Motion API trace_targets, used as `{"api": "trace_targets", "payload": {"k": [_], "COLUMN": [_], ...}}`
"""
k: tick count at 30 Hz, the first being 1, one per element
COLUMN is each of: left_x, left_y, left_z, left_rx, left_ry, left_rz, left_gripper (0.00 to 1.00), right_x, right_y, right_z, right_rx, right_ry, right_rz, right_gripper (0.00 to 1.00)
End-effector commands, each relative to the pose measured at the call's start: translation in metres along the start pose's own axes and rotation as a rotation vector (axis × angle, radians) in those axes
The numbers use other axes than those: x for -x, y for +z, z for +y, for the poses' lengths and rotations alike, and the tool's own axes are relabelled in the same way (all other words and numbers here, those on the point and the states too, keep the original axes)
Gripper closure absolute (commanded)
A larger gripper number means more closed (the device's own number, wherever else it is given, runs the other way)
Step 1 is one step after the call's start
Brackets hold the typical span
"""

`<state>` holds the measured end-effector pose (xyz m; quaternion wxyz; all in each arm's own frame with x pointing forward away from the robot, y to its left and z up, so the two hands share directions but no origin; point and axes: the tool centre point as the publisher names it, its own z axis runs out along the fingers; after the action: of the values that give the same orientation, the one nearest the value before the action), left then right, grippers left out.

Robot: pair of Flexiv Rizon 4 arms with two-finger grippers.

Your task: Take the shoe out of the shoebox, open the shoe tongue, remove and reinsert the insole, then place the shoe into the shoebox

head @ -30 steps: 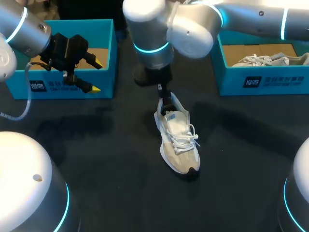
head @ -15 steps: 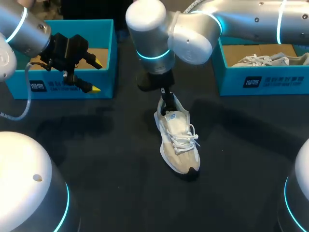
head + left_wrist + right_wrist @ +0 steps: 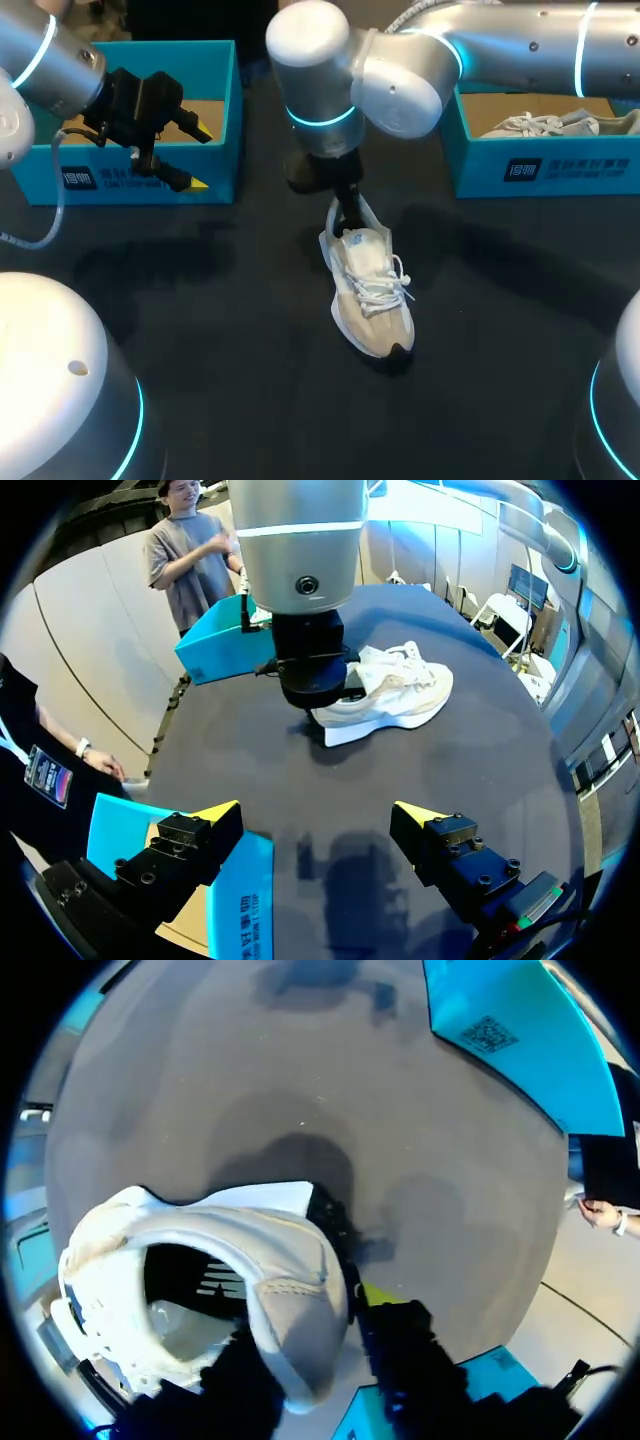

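Dim overhead light casts soft shadows on the table (image 3: 250,330).

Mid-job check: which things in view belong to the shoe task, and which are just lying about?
Job: shoe; right pincer at its heel; left shoebox.
Lying about, probably: right shoebox; second shoe inside it.

Dark label (image 3: 110,178) on left shoebox (image 3: 222,120) and right shoebox (image 3: 610,165), characters unreadable

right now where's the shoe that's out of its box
In the head view the shoe lies on the table between the left shoebox and the right shoebox, toe toward the camera, the right gripper clamped on its heel.
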<state>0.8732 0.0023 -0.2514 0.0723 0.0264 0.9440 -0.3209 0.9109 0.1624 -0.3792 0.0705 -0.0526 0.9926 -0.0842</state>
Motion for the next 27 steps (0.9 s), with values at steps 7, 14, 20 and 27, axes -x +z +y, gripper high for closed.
{"api": "trace_targets", "payload": {"k": [7,14,20,27], "left_x": [0.000,0.000,0.000,0.000], "left_y": [0.000,0.000,0.000,0.000], "left_z": [0.000,0.000,0.000,0.000], "left_rx": [0.002,0.002,0.002,0.002], "left_ry": [0.000,0.000,0.000,0.000], "left_rz": [0.001,0.001,0.001,0.001], "left_gripper": [0.00,0.00,0.00,0.00], "right_x": [-0.011,-0.011,-0.002,0.004], "right_y": [-0.012,-0.064,-0.122,-0.174], "right_z": [-0.017,-0.036,-0.057,-0.079], "right_rx": [-0.044,-0.019,-0.030,-0.022], "right_ry": [0.136,0.237,0.270,0.308], "right_rz": [0.045,0.009,-0.021,-0.070], "right_gripper": [1.00,1.00,1.00,1.00]}}
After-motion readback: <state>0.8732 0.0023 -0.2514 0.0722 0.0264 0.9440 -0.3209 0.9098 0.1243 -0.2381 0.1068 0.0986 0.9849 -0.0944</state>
